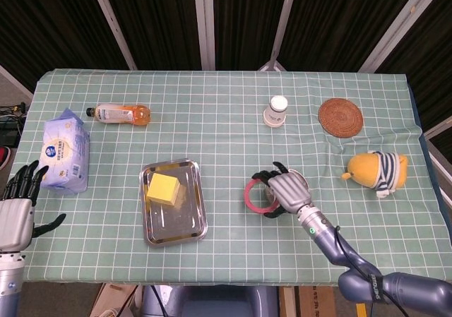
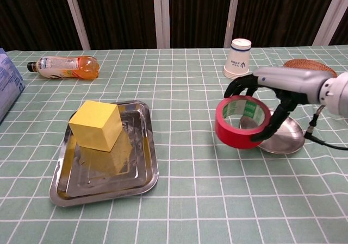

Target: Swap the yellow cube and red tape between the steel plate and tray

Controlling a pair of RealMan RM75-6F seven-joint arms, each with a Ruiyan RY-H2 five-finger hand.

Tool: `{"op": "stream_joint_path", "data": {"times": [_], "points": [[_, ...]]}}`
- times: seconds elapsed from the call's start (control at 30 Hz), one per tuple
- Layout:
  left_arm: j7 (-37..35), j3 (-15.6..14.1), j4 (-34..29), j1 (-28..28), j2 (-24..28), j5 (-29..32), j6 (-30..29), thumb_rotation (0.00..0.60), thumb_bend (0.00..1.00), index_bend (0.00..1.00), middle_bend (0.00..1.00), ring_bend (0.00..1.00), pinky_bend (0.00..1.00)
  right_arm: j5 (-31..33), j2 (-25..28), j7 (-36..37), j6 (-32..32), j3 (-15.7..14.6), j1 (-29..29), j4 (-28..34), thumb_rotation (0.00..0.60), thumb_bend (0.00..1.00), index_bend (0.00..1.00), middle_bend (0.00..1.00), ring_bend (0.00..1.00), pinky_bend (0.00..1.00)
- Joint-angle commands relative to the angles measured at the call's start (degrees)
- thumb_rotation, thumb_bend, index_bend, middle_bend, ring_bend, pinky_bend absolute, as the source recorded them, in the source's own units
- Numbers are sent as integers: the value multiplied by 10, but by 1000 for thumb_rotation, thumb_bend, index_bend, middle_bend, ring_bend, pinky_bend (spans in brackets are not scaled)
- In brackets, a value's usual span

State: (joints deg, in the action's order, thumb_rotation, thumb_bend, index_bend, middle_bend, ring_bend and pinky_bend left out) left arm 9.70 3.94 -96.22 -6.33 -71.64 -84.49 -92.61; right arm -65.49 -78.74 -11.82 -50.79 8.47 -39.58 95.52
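Note:
My right hand (image 1: 287, 190) (image 2: 274, 91) grips the red tape roll (image 1: 257, 195) (image 2: 241, 123) and holds it tilted in the air at the left edge of the round steel plate (image 2: 284, 132). In the head view the hand hides most of that plate. The yellow cube (image 1: 163, 189) (image 2: 97, 125) sits in the far left part of the rectangular steel tray (image 1: 174, 226) (image 2: 103, 192). Off the table's front left corner, my left hand (image 1: 18, 214) hangs open with nothing in it.
An orange drink bottle (image 1: 120, 112) (image 2: 62, 66) lies at the back left. A white pack (image 1: 66, 151) lies at the left edge. An upturned paper cup (image 1: 277, 110) (image 2: 238, 58) and a woven coaster (image 1: 340, 116) (image 2: 310, 71) are behind the plate, with a plush toy (image 1: 376, 170) at the right.

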Motion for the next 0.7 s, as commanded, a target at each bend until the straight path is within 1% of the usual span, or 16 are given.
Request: {"op": "stream_joint_path", "data": {"times": [0.03,0.13,0.3,0.4,0.5,0.63,0.7], "points": [[3,2,0,1,-2,-2,-2,600,29,109,0,0,111,3,25,32,7,0,10,-8,600,218,287,371,416,79],[6,2,0,2,-4,-2,-2,600,29,109,0,0,111,-2,34,55,18,-3,13,-26,600,218,287,371,415,79],[9,4,0,4,-6,-6,-3,600,29,109,0,0,111,-15,33,78,24,-9,17,-62,600,217,287,371,409,78],[16,5,0,5,-8,-4,-2,600,29,109,0,0,111,-23,30,96,27,-11,19,-79,600,214,287,366,379,62],[21,6,-2,6,-9,-2,1,600,29,109,0,0,111,-29,26,110,34,-14,19,-93,600,214,280,328,321,31],[30,4,-3,6,-10,-6,3,600,29,109,0,0,111,-29,23,112,47,-20,17,-104,600,211,206,228,217,1],[34,4,-5,6,-10,-5,5,600,29,109,0,0,111,-27,24,112,56,-24,16,-104,600,199,177,192,185,0]]}}
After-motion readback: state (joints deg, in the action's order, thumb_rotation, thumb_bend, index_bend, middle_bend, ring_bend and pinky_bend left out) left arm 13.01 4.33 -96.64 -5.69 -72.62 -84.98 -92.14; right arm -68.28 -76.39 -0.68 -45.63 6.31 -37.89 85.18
